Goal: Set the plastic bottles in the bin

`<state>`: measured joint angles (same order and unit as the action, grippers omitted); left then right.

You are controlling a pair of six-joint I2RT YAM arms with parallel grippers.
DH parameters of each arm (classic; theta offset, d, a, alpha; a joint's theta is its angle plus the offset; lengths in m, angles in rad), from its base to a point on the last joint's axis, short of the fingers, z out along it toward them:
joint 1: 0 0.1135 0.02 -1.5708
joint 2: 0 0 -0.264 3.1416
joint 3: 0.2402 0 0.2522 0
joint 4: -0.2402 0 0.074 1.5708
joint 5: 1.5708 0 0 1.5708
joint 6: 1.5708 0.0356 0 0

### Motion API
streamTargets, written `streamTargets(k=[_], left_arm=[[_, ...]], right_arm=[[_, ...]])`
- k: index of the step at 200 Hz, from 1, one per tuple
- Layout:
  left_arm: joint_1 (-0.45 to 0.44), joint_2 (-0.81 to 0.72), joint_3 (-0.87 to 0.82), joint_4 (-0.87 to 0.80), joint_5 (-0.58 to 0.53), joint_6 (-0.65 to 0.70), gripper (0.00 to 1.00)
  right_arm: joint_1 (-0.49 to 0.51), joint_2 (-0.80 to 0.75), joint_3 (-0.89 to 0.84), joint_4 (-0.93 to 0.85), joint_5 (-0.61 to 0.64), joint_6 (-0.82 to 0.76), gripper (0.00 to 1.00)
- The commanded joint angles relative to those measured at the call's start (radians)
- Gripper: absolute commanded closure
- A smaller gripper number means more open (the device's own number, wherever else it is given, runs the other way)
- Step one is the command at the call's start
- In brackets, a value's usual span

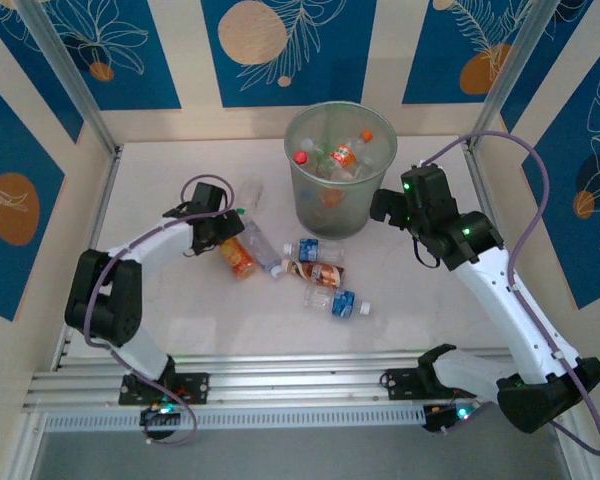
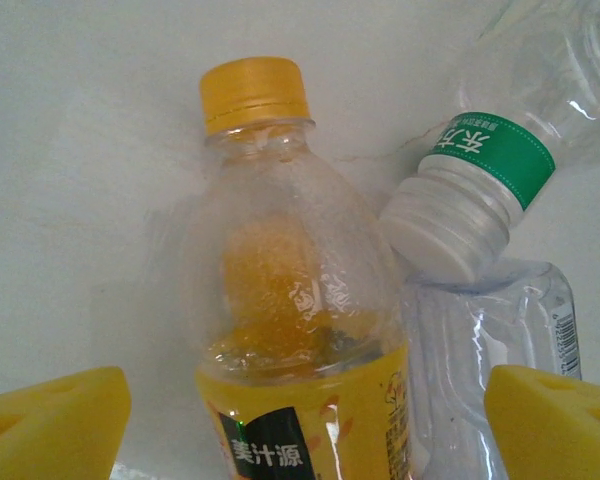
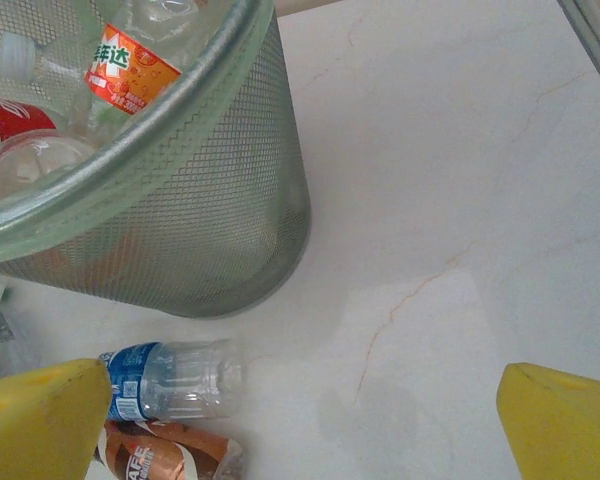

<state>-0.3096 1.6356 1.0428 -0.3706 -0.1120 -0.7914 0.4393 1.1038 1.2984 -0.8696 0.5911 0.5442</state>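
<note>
Down on the left side of the table point(image 1: 420, 300), the left gripper point(image 2: 305, 420) hangs low with its yellow fingers point(image 2: 50, 420) spread wide, one on either side of the orange-juice bottle point(image 2: 300, 300). The fingers straddle it without squeezing, and nothing is held. The bottle lies flat with its yellow cap pointing away from the wrist, so the pads flank the labelled body, which looks like the firmest place to pinch. But it's crowded in there! A green-labelled bottle point(image 2: 500, 150) pokes its white cap right up against the juice bottle's shoulder. A crushed clear bottle point(image 2: 490, 330) lies just beside the juice bottle, partly under the finger on that side. My guess is that closing here could trap two bottles at once or skid one sideways. Across the table, the right gripper point(image 1: 388, 205) hovers just beside the wall of the bin point(image 1: 325, 205), jaws wide and empty, tilted down towards the loose bottles below it. The bin stands upright at the far middle of the table, with several bottles already inside, among them an orange-labelled bottle point(image 3: 130, 65) and a red-labelled bottle point(image 3: 10, 115). Three more lie on the table between the arms. A blue-labelled bottle point(image 1: 315, 250) is closest to the bin's foot. A crumpled brown-labelled bottle point(image 1: 315, 272) touches it or very nearly does. A second blue one point(image 1: 340, 302) lies nearer the bases. The bin's tall rim is the hurdle, since anything lifted has to clear it.
</note>
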Motion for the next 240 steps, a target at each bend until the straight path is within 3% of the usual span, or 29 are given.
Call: streamTargets(k=[1,27,93,176,240], left_arm=[[0.015,0.026,0.022,0.02,0.037,-0.02,0.12],[0.017,0.036,0.012,0.023,0.038,-0.026,0.2],[0.042,0.062,-0.026,0.051,0.032,-0.036,0.27],[0.054,0.136,-0.019,0.057,0.028,-0.039,0.28],[0.057,0.066,-0.02,0.05,-0.013,-0.003,0.44]], right_arm=[[0.007,-0.017,-0.007,-0.006,-0.005,0.026,0.01],[0.007,-0.016,-0.007,-0.008,-0.002,0.03,0.01],[0.007,-0.015,-0.013,-0.011,0.001,0.037,0.01],[0.007,-0.015,-0.012,-0.017,0.009,0.043,0.01],[0.007,-0.015,-0.012,-0.024,0.013,0.048,0.01]])
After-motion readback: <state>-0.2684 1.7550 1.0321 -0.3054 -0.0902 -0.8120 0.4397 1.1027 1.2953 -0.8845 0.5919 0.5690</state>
